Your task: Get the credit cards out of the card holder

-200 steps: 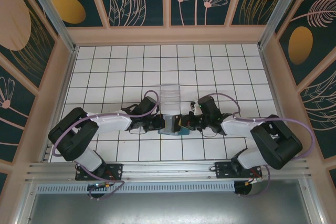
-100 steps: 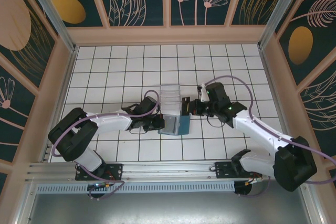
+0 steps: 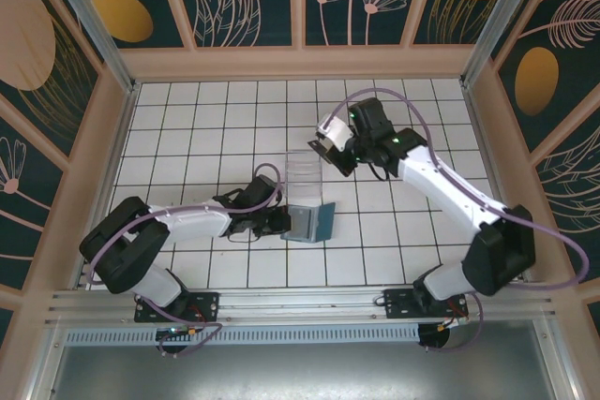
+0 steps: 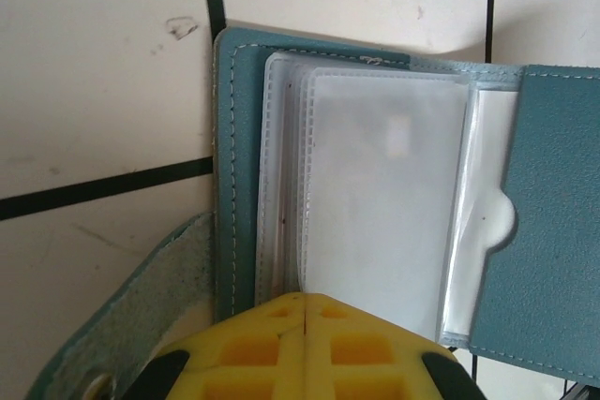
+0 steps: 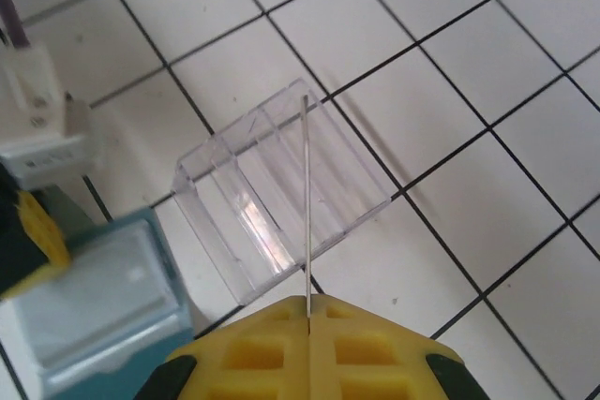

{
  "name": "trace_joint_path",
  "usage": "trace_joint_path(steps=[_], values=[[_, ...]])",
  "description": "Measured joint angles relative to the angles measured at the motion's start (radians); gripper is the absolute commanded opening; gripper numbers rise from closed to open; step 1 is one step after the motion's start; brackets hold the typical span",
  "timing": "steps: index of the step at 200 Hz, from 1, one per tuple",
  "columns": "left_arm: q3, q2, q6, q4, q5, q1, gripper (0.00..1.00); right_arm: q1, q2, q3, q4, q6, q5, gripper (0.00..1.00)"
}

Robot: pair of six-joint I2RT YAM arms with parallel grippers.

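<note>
The teal card holder [image 3: 317,223] lies open on the tiles in front of the clear box. In the left wrist view its clear sleeves show a pale credit card [image 4: 384,194] beside the teal flap [image 4: 553,231]. My left gripper [image 4: 305,299] is shut at the sleeves' near edge, pinning the card holder [image 5: 94,334]. My right gripper [image 3: 323,149] hangs raised above the far end of the box. In the right wrist view it [image 5: 307,303] is shut on a thin credit card [image 5: 306,203] seen edge-on, standing upright over the clear plastic box [image 5: 272,185].
The clear plastic box [image 3: 303,173] with inner dividers stands just behind the card holder. White tiled floor stretches to the left, right and back. Wooden walls [image 3: 300,61] enclose the work area.
My right gripper has pulled away from the card holder with a card, rising and swinging back over the clear box. The left gripper has stayed on the card holder.
</note>
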Motion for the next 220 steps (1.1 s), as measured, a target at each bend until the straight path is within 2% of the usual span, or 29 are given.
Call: trace_joint_path(steps=[64,167,220], values=[[-0.033,-0.011,-0.021,0.05,0.008,0.0,0.07,0.021,0.27,0.227,-0.227,-0.274,0.017,0.0],[-0.034,-0.002,-0.036,0.071,0.017,0.0,0.07,0.035,0.654,0.755,-0.47,-0.444,0.046,0.0],[-0.036,-0.002,-0.043,0.075,0.018,0.0,0.07,0.045,0.693,0.779,-0.529,-0.463,0.069,0.0]])
